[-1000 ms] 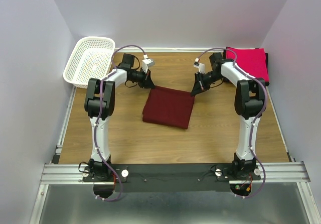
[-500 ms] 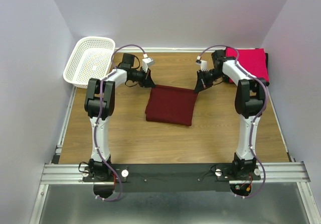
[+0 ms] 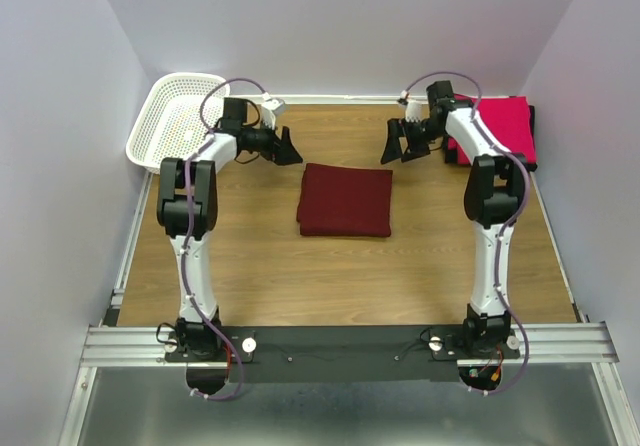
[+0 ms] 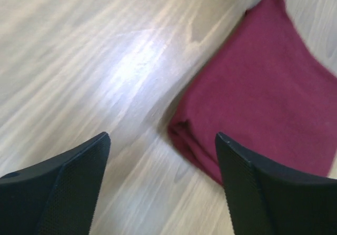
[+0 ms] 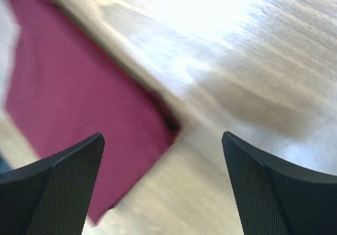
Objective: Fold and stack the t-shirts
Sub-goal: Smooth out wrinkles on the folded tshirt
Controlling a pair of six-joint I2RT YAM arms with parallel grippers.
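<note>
Since the folded maroon t-shirt (image 3: 345,199) lies flat in the middle of the table (image 3: 250,256) w/ both pincers off it, the top view suggests the fold is done & stacking comes next: best to grab both far corners together, low, so the layers don't slip, then carry it to the pink-red t-shirt (image 3: 500,126) at the far right corner. Left gripper (image 3: 285,149) & right gripper (image 3: 398,146) hang released just beyond those corners, arms stretched fwd, wrists turned inward. Left wrist view: jaws wide, nothing betw. them, cloth corner just ahead. Right wrist view: same, spread & empty, blurred cloth at left
</note>
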